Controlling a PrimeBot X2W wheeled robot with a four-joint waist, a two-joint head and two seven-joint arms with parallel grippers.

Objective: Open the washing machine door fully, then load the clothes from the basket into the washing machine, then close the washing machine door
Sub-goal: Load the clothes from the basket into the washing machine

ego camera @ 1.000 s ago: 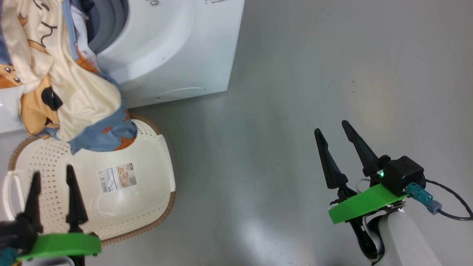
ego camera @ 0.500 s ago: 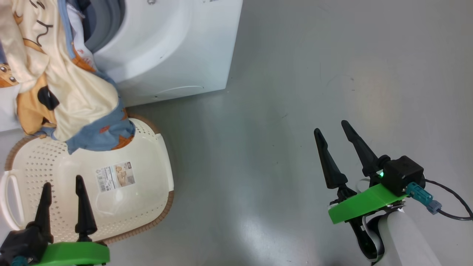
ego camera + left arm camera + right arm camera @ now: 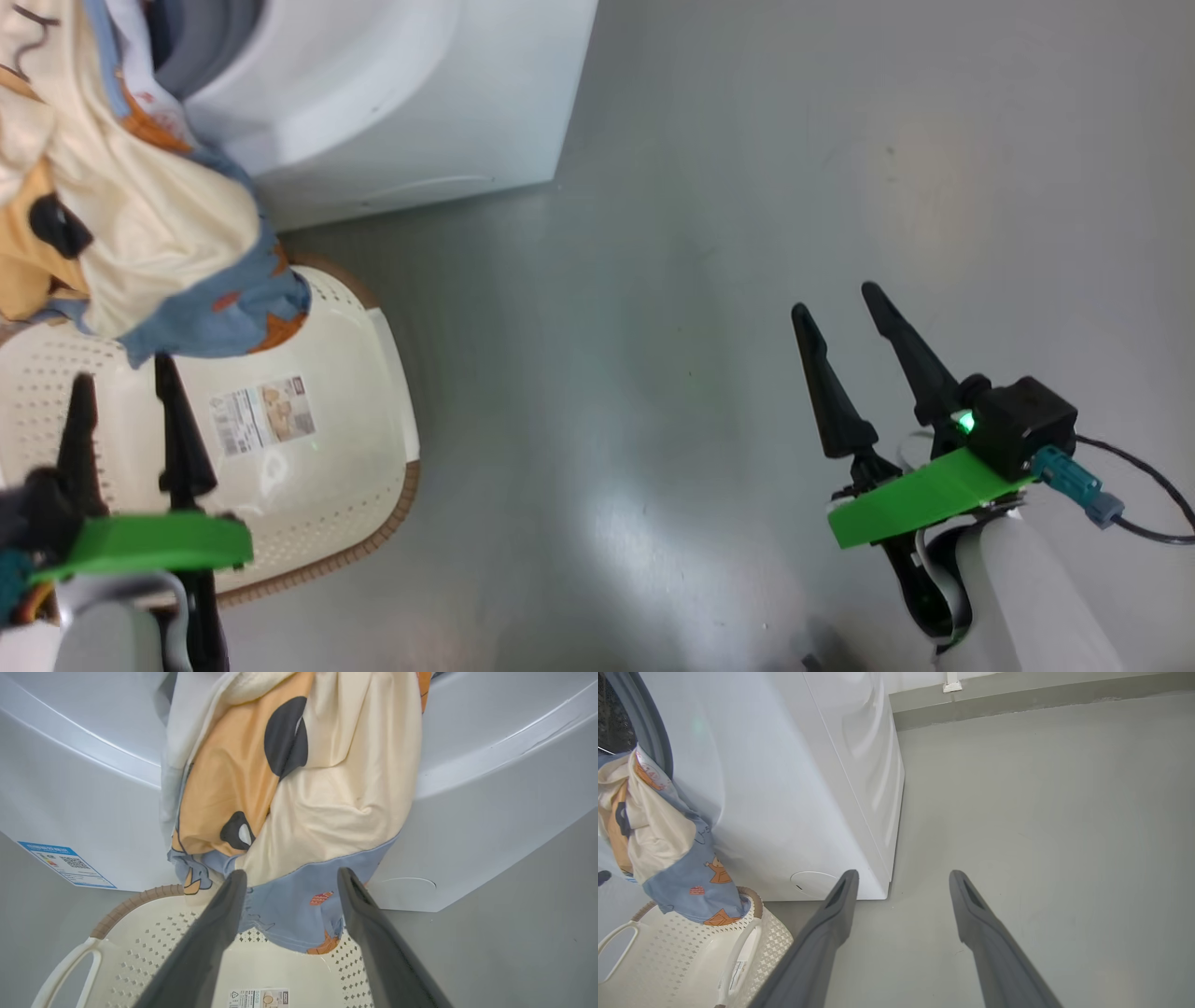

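Loading is in hand, I'd judge; the clothes [image 3: 140,252] hang half out of the washer [image 3: 401,103], drooping to the basket [image 3: 355,392]; the left gripper [image 3: 123,369] gapes empty above the basket, the right gripper [image 3: 837,299] likewise over the floor [image 3: 700,233]; next, pinch the cloth and push it inside.

Perforated plastic basket [image 3: 308,485], cloth clothes [image 3: 159,252]

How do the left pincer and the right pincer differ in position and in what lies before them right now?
The left pincer hangs over the basket; the right pincer hangs over bare floor. The left pincer points at the clothes drooping from the washing machine down to the basket; the right pincer points at floor beside the machine. Shared: both are open and empty.
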